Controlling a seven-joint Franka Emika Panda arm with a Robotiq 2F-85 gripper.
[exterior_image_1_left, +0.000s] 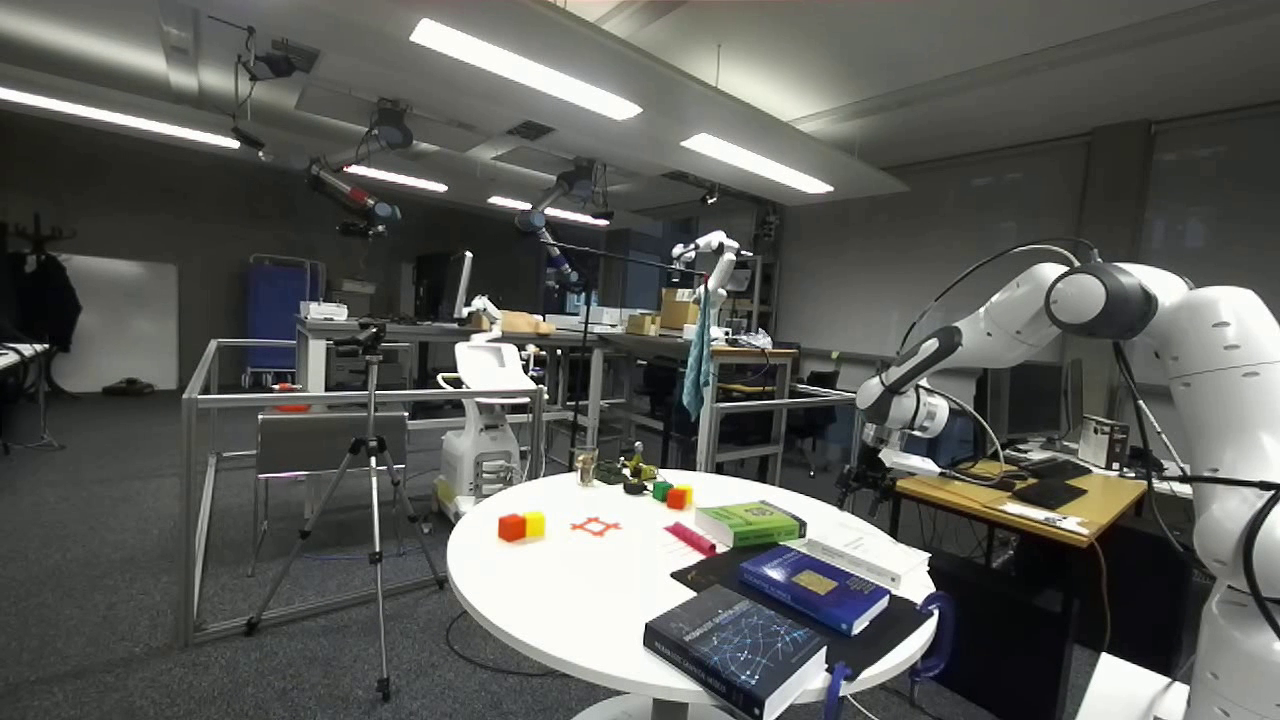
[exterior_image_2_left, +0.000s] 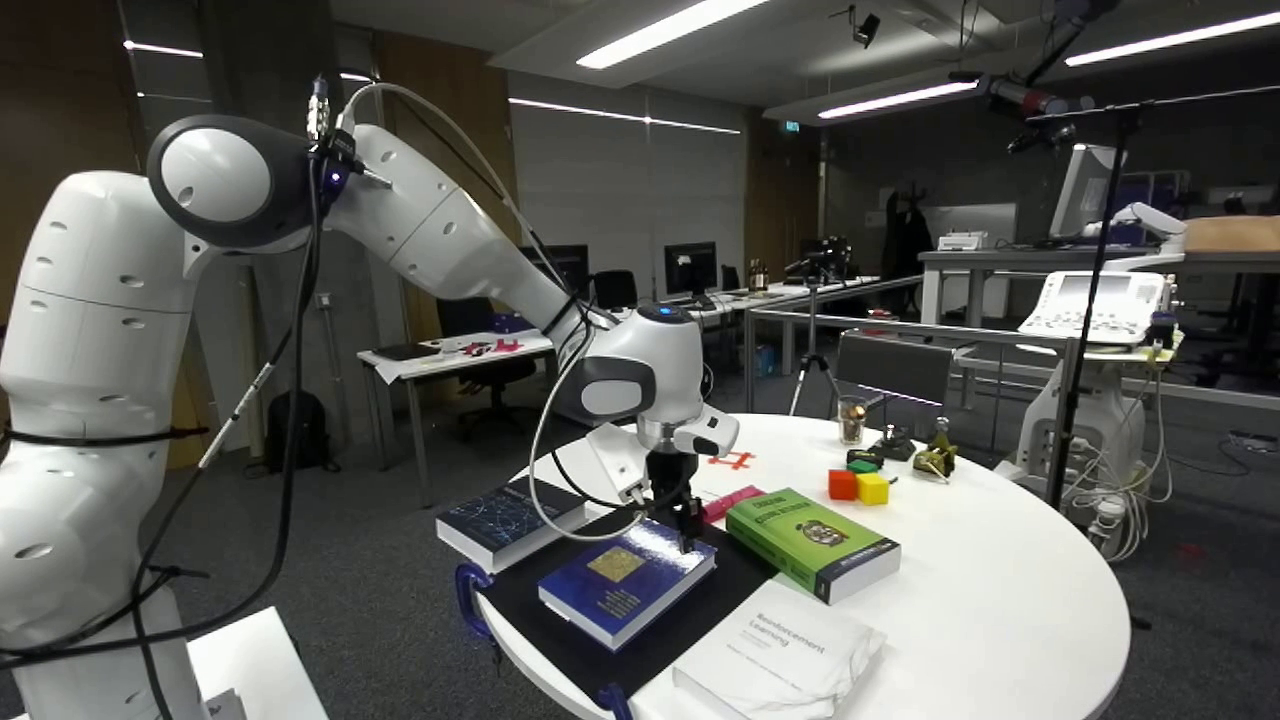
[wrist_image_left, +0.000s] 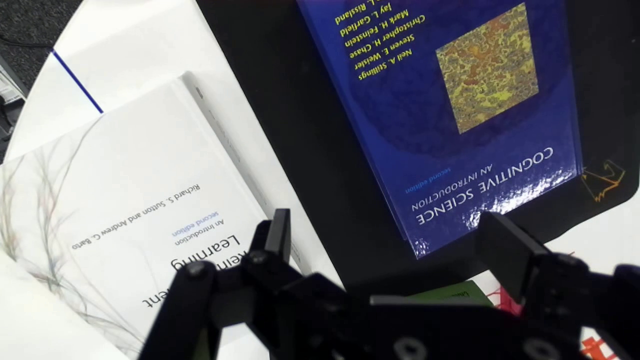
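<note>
Wrist view shows black two-fingered gripper (wrist_image_left: 385, 225) spread wide, grasping nothing, near glossy blue hardcover book (wrist_image_left: 450, 115) flat on black mat (wrist_image_left: 307, 125); in an exterior view that book lies between dark network-patterned hardcover (exterior_image_1_left: 735, 640) and white book (exterior_image_1_left: 868, 560); in an exterior view thick green book (exterior_image_2_left: 805, 537) sits just beside the mat.

The Cognitive Science book (wrist_image_left: 425, 117) is blue with a mottled yellow-brown square (wrist_image_left: 490, 70).
</note>
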